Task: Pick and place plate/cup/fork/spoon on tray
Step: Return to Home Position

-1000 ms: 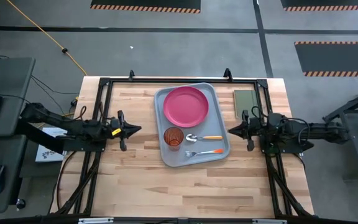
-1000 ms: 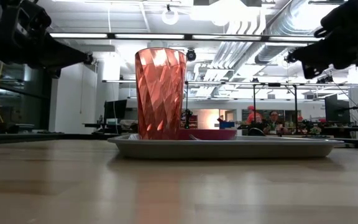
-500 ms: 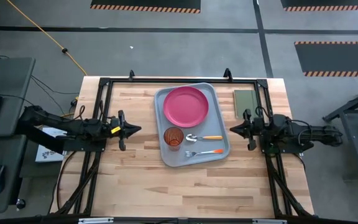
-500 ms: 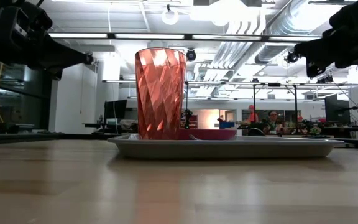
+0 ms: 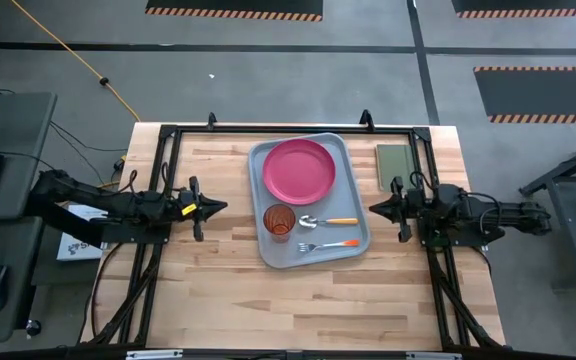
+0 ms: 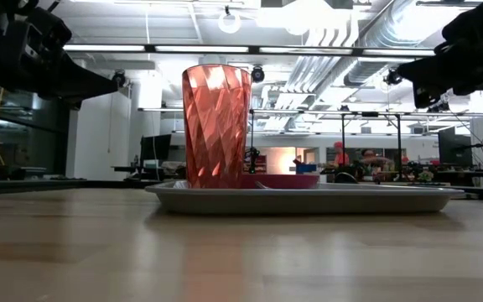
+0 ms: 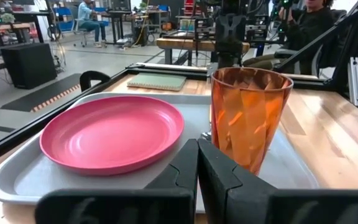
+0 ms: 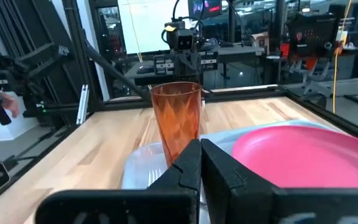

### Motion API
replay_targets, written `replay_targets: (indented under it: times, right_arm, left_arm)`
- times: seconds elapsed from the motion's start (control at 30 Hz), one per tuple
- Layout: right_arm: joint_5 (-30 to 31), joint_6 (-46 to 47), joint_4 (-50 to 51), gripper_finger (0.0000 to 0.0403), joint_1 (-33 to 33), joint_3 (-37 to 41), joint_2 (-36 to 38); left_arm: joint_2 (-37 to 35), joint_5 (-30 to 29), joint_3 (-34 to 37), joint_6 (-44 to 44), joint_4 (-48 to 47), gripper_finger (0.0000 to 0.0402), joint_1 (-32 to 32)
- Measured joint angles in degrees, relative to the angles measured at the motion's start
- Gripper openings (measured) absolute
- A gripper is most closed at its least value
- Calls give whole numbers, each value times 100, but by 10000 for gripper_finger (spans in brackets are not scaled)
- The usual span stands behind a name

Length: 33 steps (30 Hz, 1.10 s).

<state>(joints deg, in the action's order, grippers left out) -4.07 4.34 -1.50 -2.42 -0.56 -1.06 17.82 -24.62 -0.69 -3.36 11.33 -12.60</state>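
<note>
The grey-blue tray (image 5: 354,158) lies at the table's middle. On it rest the pink plate (image 5: 299,169) at the far end, the orange cup (image 5: 280,220) upright at the near left, the spoon (image 5: 326,221) and the fork (image 5: 328,244) side by side, handles toward the right. My left gripper (image 5: 222,208) is shut and empty left of the tray, above the table. My right gripper (image 5: 371,209) is shut and empty right of the tray. The cup (image 7: 248,117) and plate (image 7: 114,132) show in the left wrist view, and the cup (image 8: 176,120) in the right wrist view.
A small dark green pad (image 5: 396,165) lies at the far right of the table, beside the tray. A black frame runs along the table's far and side edges (image 5: 288,128). Bare wood lies toward the near edge (image 5: 298,300). People sit in the room beyond the table (image 6: 367,164).
My right gripper has drawn back slightly toward the table's right edge, then held. Nothing on the tray has moved.
</note>
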Motion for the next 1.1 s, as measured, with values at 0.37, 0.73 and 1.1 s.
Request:
replay_targets:
  times: [0.37, 0.73, 1.1]
  right_arm:
    - [2, 63, 2, 0, 0, 0, 0]
    - [2, 72, 2, 0, 0, 4, 2]
    - [3, 74, 4, 0, 0, 4, 47]
  left_arm:
    - [0, 2, 0, 4, 2, 0, 0]
    - [-17, 2, 0, 7, 9, 0, 0]
    - [-108, 24, -7, 96, -778, 0, -2]
